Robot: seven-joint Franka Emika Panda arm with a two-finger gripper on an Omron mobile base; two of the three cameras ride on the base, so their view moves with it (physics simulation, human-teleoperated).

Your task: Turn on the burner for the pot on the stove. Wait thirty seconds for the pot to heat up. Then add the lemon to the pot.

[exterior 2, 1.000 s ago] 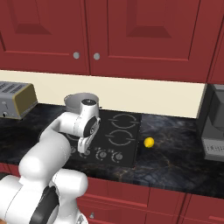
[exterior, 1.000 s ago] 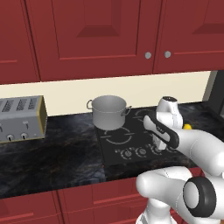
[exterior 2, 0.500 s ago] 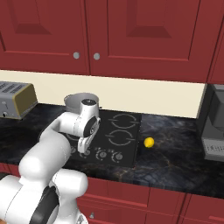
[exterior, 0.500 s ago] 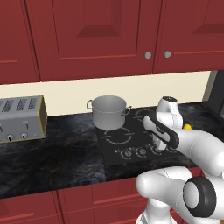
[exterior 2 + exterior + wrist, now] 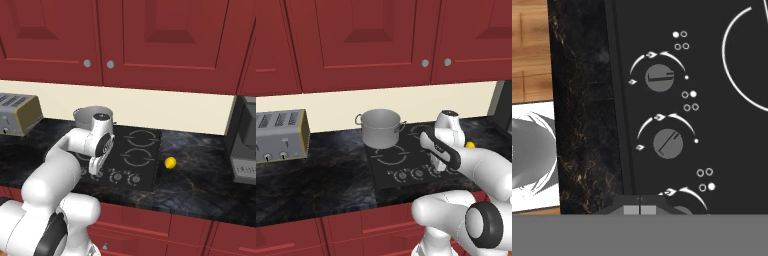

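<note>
The grey steel pot (image 5: 381,127) stands on the back left burner of the black stove (image 5: 387,162), and in the right base view the pot (image 5: 91,114) is half hidden behind my arm. A small yellow lemon (image 5: 170,162) lies on the dark counter just right of the cooktop; the lemon (image 5: 470,145) peeks out from behind my arm in the left base view. My gripper (image 5: 438,169) (image 5: 94,171) hangs low over the front row of knobs. In the hand view its tips (image 5: 639,210) are pressed together, shut and with nothing in them, beside a knob (image 5: 668,143).
A silver toaster (image 5: 278,136) sits at the left end of the counter. A grey appliance (image 5: 245,145) stands at the right end. Red cabinets hang above. The counter's front edge runs just in front of the knobs (image 5: 660,78).
</note>
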